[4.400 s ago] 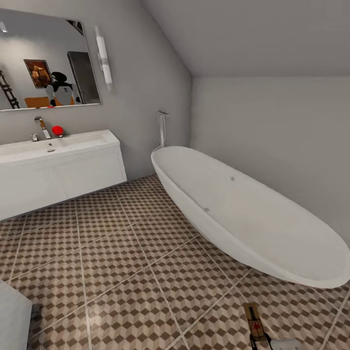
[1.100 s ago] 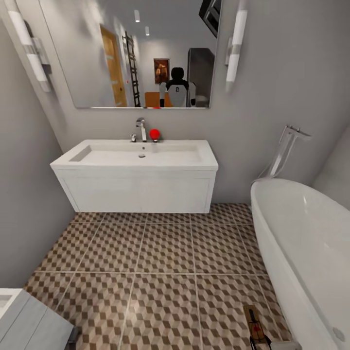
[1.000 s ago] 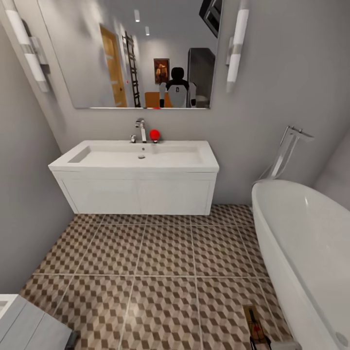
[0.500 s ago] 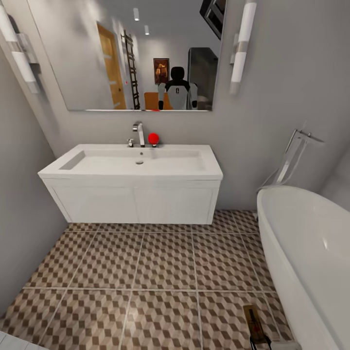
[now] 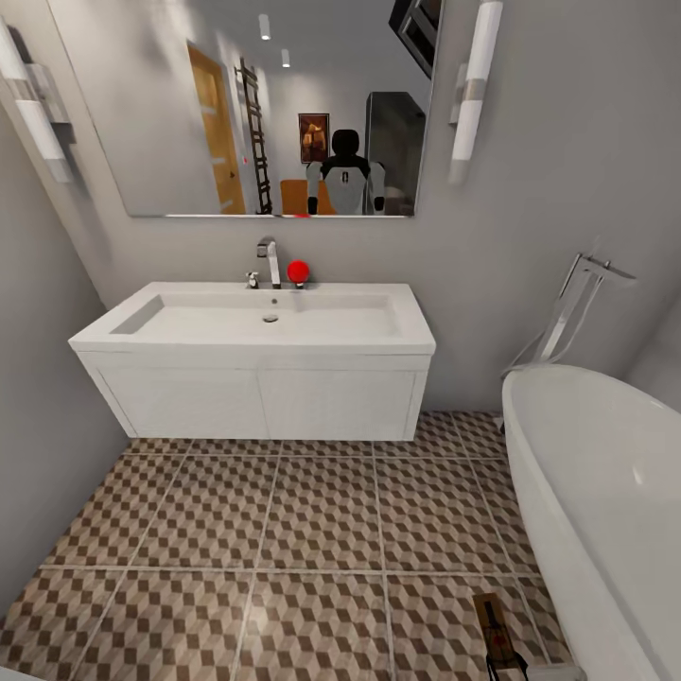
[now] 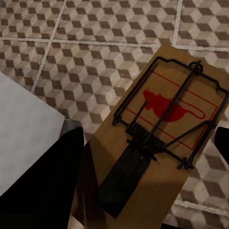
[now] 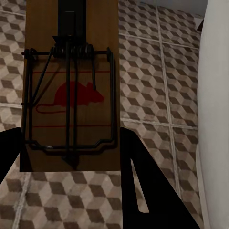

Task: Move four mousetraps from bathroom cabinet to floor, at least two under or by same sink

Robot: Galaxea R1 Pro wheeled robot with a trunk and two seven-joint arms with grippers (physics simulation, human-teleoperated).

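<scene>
You are at the carrying step: each arm has a mousetrap, and you face the sink (image 5: 265, 322) on its white vanity (image 5: 260, 402), with the bathtub (image 5: 605, 492) along the right wall.

In the left wrist view the left pincer (image 6: 148, 200) is clamped on a mousetrap (image 6: 162, 129); dark fingers (image 6: 45, 191) flank the board's near end, and the board hangs tilted above the bathroom floor (image 6: 95, 43).

In the right wrist view the right pincer (image 7: 71, 191) is clamped on the other mousetrap (image 7: 71, 95), its red mouse print facing the camera, with the tub's white side at the frame's edge. That second trap (image 5: 494, 629) also shows in the head view, low near the bathtub, over the tiles.

No trap lies on the floor yet, as far as these views show.

Your next move, I judge, calls for rolling closer to the vanity, then lowering both arms until the boards rest flat on the tiles by its front edge, under or just beside the basin. Release only once each board touches down, so neither one drops or flips.
</scene>
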